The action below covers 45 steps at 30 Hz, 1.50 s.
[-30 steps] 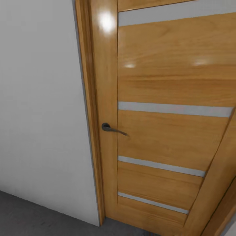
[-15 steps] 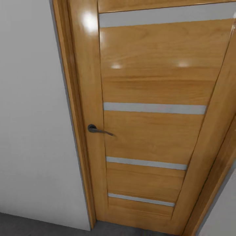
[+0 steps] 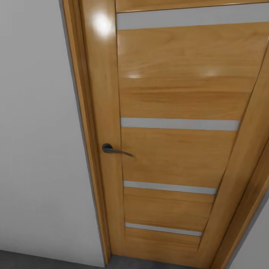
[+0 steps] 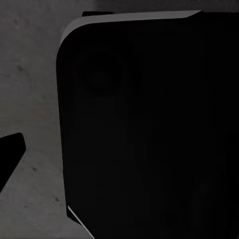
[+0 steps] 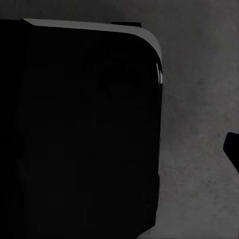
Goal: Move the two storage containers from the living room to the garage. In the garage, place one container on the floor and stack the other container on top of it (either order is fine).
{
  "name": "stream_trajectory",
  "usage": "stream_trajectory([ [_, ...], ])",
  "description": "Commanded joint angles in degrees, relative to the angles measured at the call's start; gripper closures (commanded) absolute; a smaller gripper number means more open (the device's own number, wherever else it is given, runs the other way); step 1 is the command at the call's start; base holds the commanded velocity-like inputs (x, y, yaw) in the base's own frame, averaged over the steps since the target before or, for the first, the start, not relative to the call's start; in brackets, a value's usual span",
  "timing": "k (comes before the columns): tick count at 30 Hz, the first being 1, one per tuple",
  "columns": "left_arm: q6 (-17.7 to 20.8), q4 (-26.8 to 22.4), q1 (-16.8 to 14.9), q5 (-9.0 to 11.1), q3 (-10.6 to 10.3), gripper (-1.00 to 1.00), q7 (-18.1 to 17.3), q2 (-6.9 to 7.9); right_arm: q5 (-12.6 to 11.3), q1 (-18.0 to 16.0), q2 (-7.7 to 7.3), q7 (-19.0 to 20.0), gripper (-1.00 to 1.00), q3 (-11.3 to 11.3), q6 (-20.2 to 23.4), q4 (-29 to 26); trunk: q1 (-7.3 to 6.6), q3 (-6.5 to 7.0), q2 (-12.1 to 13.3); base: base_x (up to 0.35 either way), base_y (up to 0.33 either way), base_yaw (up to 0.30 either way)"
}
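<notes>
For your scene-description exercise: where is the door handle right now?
In the head view, the dark door handle sits on the wooden door's left edge, beside the frame and white wall.

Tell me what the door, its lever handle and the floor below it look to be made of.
Door: glossy varnished wood, judging by its grain and bright highlights, with pale strips, perhaps frosted glass. Lever handle: dark grey, likely metal, dull sheen. Floor: dark grey and matte; the left wrist view shows it rough and speckled, like concrete.

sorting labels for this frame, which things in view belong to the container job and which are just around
Belongs to the job:
- floor, dark grey concrete, the kind the containers must end up on

Just around:
- door, wood with pale strips, shut
- handle, dark lever
- wall, plain grey-white
- black body, rounded, close to the left wrist camera
</notes>
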Motion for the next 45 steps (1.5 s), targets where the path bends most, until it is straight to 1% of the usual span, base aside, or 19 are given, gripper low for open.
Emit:
stream_trajectory([
  [1,-0.04,-0.10,0.03,0.04,0.03,-1.00,0.06,-0.01,0.03,0.01,0.00,-0.07,-1.00,0.01,-0.19,-0.01,0.01,-0.03,-0.02,0.109,0.284,-0.002],
  [5,-0.02,-0.10,0.02,0.04,0.00,-1.00,0.06,-0.01,0.05,0.01,0.00,-0.07,-1.00,0.01,-0.19,-0.01,0.01,-0.03,-0.02,0.117,0.277,-0.001],
  [10,-0.05,-0.10,0.02,0.04,0.00,-1.00,0.06,-0.01,0.06,0.01,0.00,-0.07,-1.00,0.01,-0.19,-0.01,0.01,-0.03,-0.02,0.069,0.109,0.000],
  [21,-0.06,-0.10,0.02,0.04,0.02,-1.00,0.06,-0.01,0.06,0.01,0.00,-0.07,-1.00,0.01,-0.19,-0.01,0.01,-0.03,-0.02,0.015,0.008,0.000],
  [33,-0.06,-0.10,0.02,0.04,0.00,-1.00,0.05,-0.01,0.06,0.01,0.00,-0.07,-1.00,0.01,-0.19,-0.01,0.01,-0.03,-0.02,0.200,0.000,0.000],
  [45,-0.06,-0.10,0.04,0.04,0.00,-1.00,0.06,-0.01,0.06,0.01,0.00,-0.07,-1.00,0.01,-0.19,-0.01,0.01,-0.03,-0.02,0.016,0.000,0.000],
])
